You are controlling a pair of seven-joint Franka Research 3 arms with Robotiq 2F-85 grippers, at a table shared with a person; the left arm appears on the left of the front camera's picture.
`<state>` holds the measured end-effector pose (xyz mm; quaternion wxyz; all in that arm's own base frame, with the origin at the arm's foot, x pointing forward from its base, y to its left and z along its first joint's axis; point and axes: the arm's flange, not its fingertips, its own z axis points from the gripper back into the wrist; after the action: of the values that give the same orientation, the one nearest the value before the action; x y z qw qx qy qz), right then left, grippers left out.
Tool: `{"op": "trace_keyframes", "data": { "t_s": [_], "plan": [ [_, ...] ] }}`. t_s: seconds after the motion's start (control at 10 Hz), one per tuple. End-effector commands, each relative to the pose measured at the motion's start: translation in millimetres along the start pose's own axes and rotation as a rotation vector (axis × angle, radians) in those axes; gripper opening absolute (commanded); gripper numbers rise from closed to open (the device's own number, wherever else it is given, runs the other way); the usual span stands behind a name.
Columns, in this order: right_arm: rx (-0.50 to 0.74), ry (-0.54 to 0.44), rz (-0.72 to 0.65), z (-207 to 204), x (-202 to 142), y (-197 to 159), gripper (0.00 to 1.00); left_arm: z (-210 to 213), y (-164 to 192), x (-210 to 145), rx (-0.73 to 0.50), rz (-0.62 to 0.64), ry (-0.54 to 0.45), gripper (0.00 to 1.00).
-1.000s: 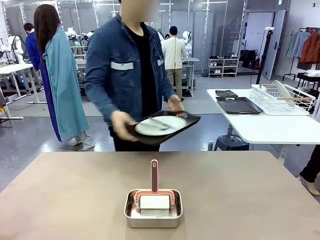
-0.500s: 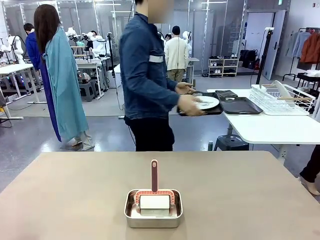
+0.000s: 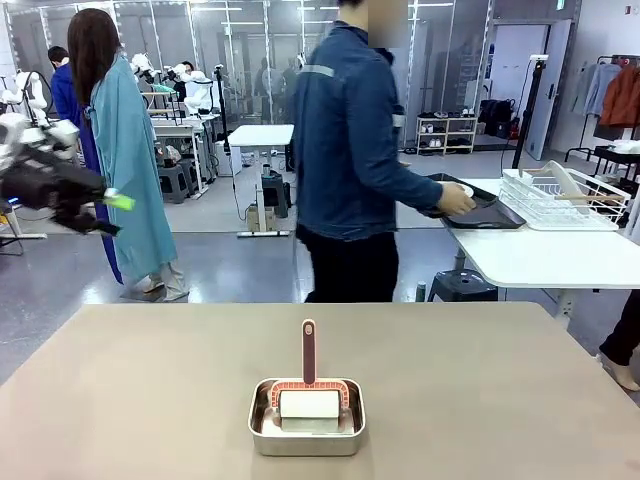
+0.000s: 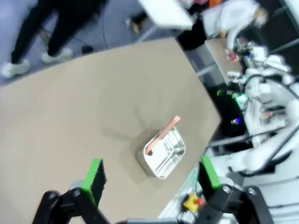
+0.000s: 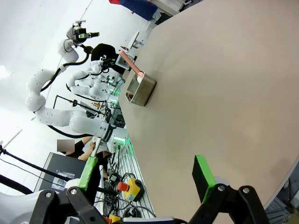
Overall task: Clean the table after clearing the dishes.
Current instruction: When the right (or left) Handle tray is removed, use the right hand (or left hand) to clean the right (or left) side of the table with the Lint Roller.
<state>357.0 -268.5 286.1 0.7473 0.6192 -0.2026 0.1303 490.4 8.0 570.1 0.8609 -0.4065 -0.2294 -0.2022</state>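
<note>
L gripper (image 4: 152, 173) & R gripper (image 5: 145, 173) jaws spread, empty, both raised off table (image 3: 520, 380). Person (image 3: 350, 150) holds dark tray (image 3: 490, 215), prob. w/ plate (image 3: 466, 188), at white side table (image 3: 540, 258). Steel pan (image 3: 307, 428) w/ roller (image 3: 309, 400) mid-table.

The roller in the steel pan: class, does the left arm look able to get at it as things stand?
Probably yes: the left gripper hangs open above the table, the roller handle sticks up out of the pan, and nothing lies between.
</note>
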Motion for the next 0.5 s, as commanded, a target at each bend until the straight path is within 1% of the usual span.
{"op": "trace_keyframes", "data": {
  "t_s": [0.0, 0.1, 0.2, 0.3, 0.4],
  "plan": [
    [-0.016, 0.012, -0.001, -0.4, 0.4, 4.7, 1.00, -32.4, -20.7, 37.9, 0.050, -0.060, 0.235, 1.00],
    [-0.016, 0.012, -0.001, -0.4, 0.4, 4.7, 1.00, -71.0, -88.8, 61.7, -0.060, -0.027, 0.185, 1.00],
    [-0.016, 0.012, -0.001, -0.4, 0.4, 4.7, 1.00, -96.0, -116.3, 71.5, -0.008, -0.124, 0.354, 1.00],
    [-0.016, 0.012, -0.001, -0.4, 0.4, 4.7, 1.00, -117.2, -138.0, 83.6, -0.025, -0.163, 0.370, 1.00],
    [-0.016, 0.012, -0.001, -0.4, 0.4, 4.7, 1.00, -135.1, -147.9, 90.7, -0.025, -0.223, 0.445, 1.00]
  ]
}}
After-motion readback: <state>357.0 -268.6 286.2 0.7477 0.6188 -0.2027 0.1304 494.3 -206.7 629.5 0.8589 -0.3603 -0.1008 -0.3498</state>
